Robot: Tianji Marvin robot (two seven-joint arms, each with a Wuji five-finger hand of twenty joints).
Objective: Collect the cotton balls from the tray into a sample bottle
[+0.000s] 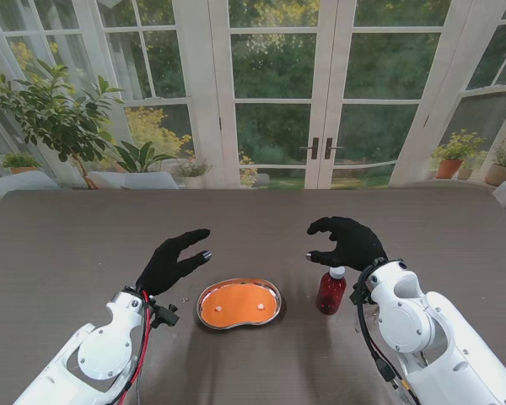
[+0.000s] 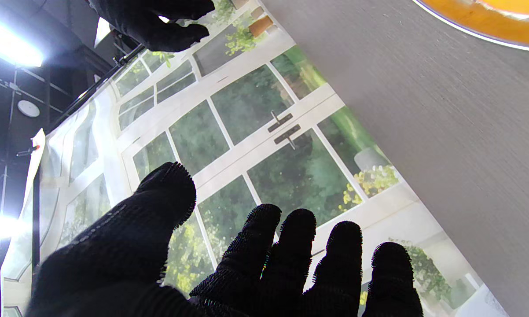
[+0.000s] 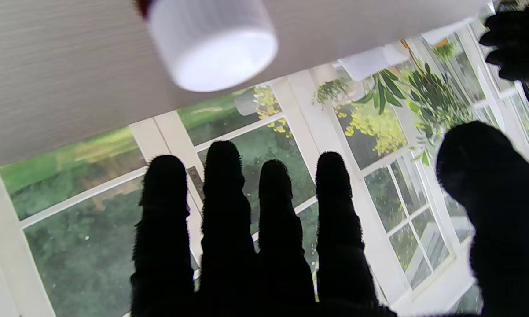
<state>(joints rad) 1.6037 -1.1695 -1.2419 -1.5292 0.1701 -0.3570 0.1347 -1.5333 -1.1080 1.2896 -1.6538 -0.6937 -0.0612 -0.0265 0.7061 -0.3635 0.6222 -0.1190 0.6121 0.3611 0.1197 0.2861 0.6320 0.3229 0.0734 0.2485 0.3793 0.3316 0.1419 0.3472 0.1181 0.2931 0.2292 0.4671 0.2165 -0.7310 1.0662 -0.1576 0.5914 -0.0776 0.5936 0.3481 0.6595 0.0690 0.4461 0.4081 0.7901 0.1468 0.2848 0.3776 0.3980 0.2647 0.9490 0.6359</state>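
Observation:
A kidney-shaped metal tray [image 1: 271,291] with an orange lining lies on the table near me, between my arms. Two small white cotton balls [image 1: 261,305] rest on the orange lining. A dark red sample bottle [image 1: 330,292] with a white cap [image 3: 211,44] stands upright just right of the tray. My right hand [image 1: 346,242] hovers over the bottle, fingers spread and curved, holding nothing. To the left of the tray my left hand [image 1: 174,260] floats above the table, fingers apart and empty. The tray's rim [image 2: 480,26] shows in the left wrist view.
The brown table [image 1: 84,245] stretches far ahead to a backdrop of glass doors and plants. My white forearms [image 1: 110,350] rise from both near corners.

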